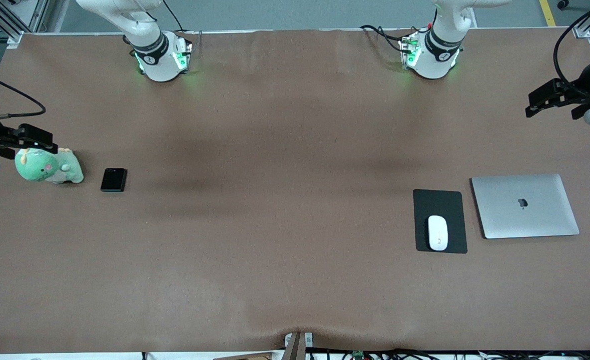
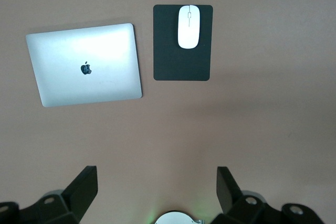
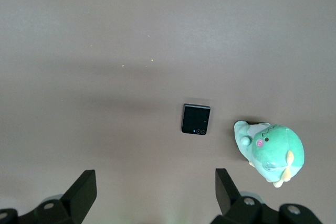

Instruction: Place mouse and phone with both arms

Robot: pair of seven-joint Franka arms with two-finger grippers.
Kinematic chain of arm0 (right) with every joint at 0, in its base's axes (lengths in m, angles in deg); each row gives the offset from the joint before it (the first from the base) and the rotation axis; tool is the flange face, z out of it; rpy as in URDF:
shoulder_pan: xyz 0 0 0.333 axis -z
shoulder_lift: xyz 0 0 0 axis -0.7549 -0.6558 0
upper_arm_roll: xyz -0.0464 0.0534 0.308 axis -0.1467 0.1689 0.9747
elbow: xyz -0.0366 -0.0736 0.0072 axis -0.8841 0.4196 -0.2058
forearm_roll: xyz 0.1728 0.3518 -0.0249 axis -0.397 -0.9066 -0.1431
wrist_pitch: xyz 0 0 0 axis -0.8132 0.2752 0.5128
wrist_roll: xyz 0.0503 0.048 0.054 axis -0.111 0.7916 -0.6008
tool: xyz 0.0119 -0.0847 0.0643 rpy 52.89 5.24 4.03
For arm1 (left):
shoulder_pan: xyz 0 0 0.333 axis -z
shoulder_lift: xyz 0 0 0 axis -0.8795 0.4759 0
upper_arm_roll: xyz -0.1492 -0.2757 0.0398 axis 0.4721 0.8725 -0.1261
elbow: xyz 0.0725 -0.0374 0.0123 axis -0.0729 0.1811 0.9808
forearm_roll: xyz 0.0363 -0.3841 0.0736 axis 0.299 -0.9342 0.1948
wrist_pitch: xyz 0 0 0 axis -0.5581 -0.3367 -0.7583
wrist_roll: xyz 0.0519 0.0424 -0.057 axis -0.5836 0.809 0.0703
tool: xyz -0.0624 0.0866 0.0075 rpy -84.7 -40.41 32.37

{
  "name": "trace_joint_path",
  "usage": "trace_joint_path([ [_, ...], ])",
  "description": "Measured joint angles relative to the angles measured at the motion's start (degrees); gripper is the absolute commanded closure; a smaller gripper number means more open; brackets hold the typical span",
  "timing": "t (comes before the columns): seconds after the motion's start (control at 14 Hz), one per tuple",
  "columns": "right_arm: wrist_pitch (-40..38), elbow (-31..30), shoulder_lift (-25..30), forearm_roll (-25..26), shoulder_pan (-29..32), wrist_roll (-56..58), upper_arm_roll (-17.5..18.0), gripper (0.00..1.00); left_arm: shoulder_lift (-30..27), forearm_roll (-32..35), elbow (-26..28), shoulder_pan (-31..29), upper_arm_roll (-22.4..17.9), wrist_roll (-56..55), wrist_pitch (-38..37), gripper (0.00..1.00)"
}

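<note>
On the black mouse pad (image 1: 440,220), beside the closed silver laptop (image 1: 524,205): white mouse (image 1: 437,232). Toward the right arm's end: black phone (image 1: 113,179) by a green plush toy (image 1: 48,166). High at the table's (image 1: 274,150) two ends: left gripper (image 2: 157,190) and right gripper (image 3: 156,191), fingers spread, gripping nothing.

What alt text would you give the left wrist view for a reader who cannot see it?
A white mouse lies on a black mouse pad on a brown table, with a closed silver laptop beside the pad. The left gripper hangs above bare table with its fingers open and holds nothing.
</note>
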Motion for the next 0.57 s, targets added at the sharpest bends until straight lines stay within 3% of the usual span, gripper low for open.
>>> trace_joint_path([
  [0.57, 1.7, -1.6, 1.4, -1.0, -1.1, -1.8, 0.7, 0.00, 1.0, 1.8, 0.1, 0.1, 1.2, 0.0, 0.9, 0.00],
])
